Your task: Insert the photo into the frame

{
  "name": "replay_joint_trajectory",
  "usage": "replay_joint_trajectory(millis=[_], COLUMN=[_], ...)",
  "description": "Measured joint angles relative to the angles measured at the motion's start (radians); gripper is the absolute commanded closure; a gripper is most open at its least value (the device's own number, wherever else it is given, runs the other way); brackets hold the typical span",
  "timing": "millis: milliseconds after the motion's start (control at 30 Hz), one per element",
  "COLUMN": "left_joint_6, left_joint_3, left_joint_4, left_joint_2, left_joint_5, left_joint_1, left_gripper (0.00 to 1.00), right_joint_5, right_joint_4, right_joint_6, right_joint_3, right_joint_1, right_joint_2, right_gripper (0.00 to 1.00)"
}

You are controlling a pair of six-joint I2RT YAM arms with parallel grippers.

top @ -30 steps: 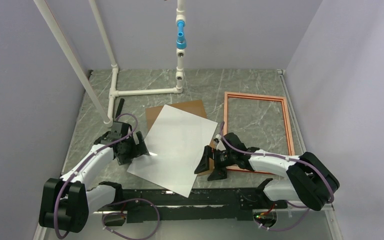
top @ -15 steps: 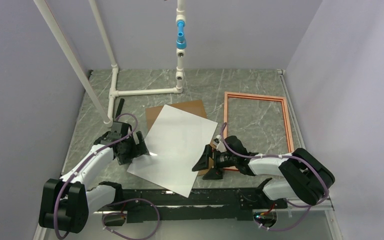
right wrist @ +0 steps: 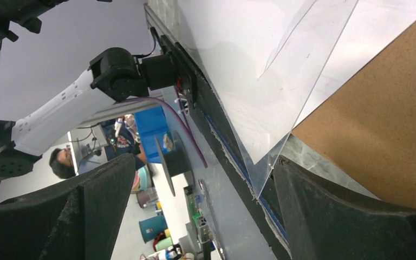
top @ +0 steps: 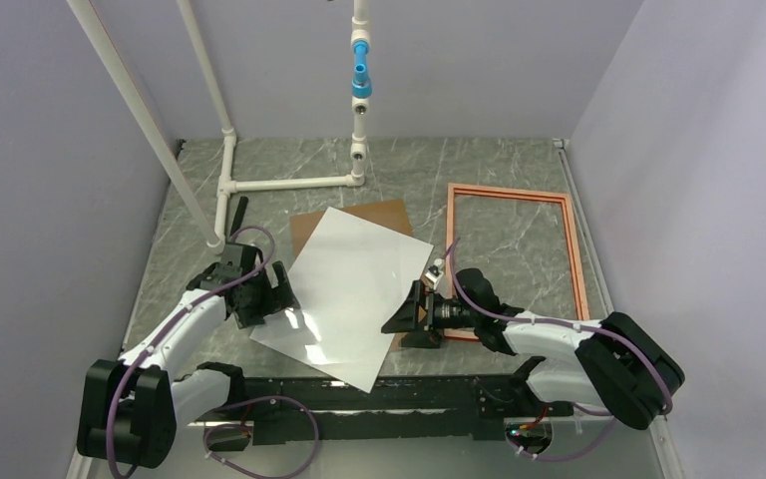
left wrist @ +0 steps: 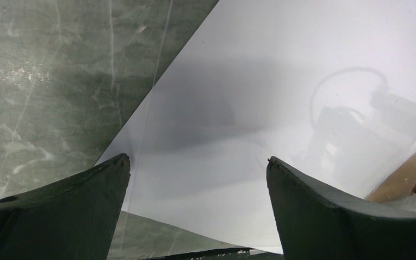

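The photo [top: 354, 289] lies white face up in the middle of the table, tilted, with a clear glossy pane on it. The frame [top: 575, 249] lies flat at the right, pale orange-wood face up, with only table inside it. My left gripper [top: 281, 299] is open at the sheet's left edge; in the left wrist view [left wrist: 197, 162] its fingers straddle the white sheet [left wrist: 281, 81]. My right gripper [top: 401, 322] is open at the sheet's right edge, turned on its side. In the right wrist view [right wrist: 203, 162] the pane's corner [right wrist: 252, 124] lies between the jaws, beside the photo [right wrist: 379, 27].
A brown backing board [top: 379, 215] lies partly under the sheet and shows in the right wrist view [right wrist: 384, 135]. White PVC pipes [top: 289, 183] with a blue fitting [top: 360, 78] stand at the back left. A black rail [top: 409, 399] runs along the near edge.
My right gripper has moved left and up to the sheet's right edge and turned. The left gripper has shifted only slightly. The sheet has barely moved.
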Motion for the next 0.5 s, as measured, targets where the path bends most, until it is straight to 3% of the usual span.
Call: replay_joint_trajectory(millis=[167,500], left_joint_6=[0.000,0.000], left_joint_3=[-0.005,-0.005], left_joint_4=[0.010,0.011], left_joint_2=[0.000,0.000], left_joint_5=[0.005,0.005], left_joint_1=[-0.005,-0.006], left_gripper=[0.01,0.01], right_joint_5=[0.007,0.021], right_joint_4=[0.026,0.127], right_joint_6=[-0.013,-0.014], right_joint_3=[0.003,0.050], right_joint_1=[0.000,-0.001], right_joint_2=[0.021,0.238], right_gripper=[0.00,0.01])
